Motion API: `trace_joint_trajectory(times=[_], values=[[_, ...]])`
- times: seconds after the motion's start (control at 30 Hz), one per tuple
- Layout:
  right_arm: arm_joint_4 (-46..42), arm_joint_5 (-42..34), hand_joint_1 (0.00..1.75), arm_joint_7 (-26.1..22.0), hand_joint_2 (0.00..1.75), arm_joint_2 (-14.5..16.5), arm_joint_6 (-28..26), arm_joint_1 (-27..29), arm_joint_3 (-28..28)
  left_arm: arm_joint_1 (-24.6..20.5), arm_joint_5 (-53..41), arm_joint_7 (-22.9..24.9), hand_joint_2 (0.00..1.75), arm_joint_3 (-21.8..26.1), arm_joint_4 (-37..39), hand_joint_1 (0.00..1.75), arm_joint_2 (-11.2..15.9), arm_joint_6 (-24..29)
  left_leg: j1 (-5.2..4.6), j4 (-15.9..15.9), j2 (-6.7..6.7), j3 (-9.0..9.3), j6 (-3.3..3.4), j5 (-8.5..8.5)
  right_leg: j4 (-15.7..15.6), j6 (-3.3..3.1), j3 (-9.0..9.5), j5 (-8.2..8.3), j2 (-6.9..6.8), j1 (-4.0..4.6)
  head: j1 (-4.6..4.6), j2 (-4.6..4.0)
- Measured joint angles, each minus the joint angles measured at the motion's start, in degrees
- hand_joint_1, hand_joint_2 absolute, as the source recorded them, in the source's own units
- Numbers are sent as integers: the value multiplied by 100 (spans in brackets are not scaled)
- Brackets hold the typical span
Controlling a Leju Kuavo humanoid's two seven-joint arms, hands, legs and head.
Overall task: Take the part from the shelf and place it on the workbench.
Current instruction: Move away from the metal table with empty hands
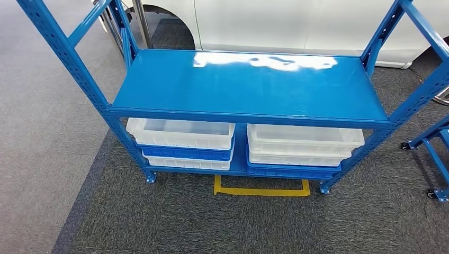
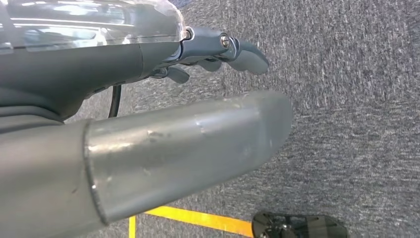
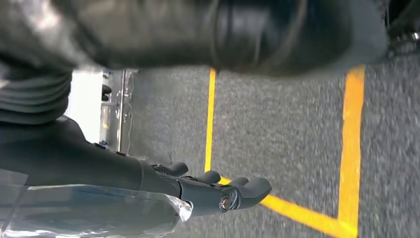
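Head view: blue metal shelf (image 1: 249,87), white and blue plastic crates (image 1: 182,138) beneath. Wrist views: left robot hand (image 2: 218,49) and right robot hand (image 3: 218,191), both empty, fingers loosely extended over grey carpet (image 2: 346,124).

No legible text, labels, brand marks, numbers or signs appear on any surface in the head, left wrist or right wrist views.

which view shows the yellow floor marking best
The right wrist view: the yellow floor marking runs as long lines meeting at a corner, beyond the right hand. The head view shows it small, under the blue shelf. The left wrist view catches a short piece.
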Motion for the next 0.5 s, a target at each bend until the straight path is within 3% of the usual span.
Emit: trace_joint_trajectory(times=[0.07,0.1,0.17,0.2,0.23,0.27,0.33,0.4,0.47,0.5], values=[[-1,12,0,-4,131,4,-3,-6,1,1,1,1,0,1,0,0,8,-3,19,261,-55,-102,-61,-191,-53,-67,17,29,-8,-32,-1,0],[-1,20,0,-8,175,5,-3,-9,1,5,3,1,0,0,0,0,12,-8,33,563,-89,-242,-87,-370,-66,-91,19,37,-13,-38,-1,0],[-1,32,0,-21,175,5,-5,-10,2,14,10,3,0,-1,0,0,14,-15,43,1311,-120,-606,-133,-710,-61,-116,3,37,-12,-34,-2,0],[0,36,0,-25,175,5,-5,-9,2,20,13,6,0,-1,0,0,15,-15,47,1554,-122,-730,-148,-762,-55,-119,1,34,-6,-33,-2,0],[0,38,0,-23,175,7,-4,-8,2,25,14,9,44,0,0,0,21,-13,55,1577,-122,-753,-165,-691,-46,-122,3,28,0,-38,-2,0],[0,43,0,-14,175,8,-2,-8,2,29,13,13,87,1,0,0,26,-10,71,1374,-122,-668,-195,-518,-32,-122,7,19,9,-47,-2,0],[-2,66,0,14,175,2,11,-11,3,27,7,19,175,1,1,0,28,-6,129,596,-135,-313,-302,-137,38,-99,-1,-22,30,-56,-4,0],[-5,85,0,20,175,-10,-4,-15,4,17,10,22,175,0,3,0,16,-4,160,129,-181,-111,-268,10,131,-53,-36,-75,57,-22,11,0],[-7,88,0,1,175,-14,-36,-17,4,15,27,23,175,1,4,0,10,-3,140,91,-210,-107,-153,2,159,-19,-58,-89,74,-1,28,0],[-6,88,0,-7,175,-14,-44,-17,4,16,39,23,175,3,4,0,10,-2,127,95,-206,-109,-148,-10,150,-7,-58,-80,78,-5,28,0]])
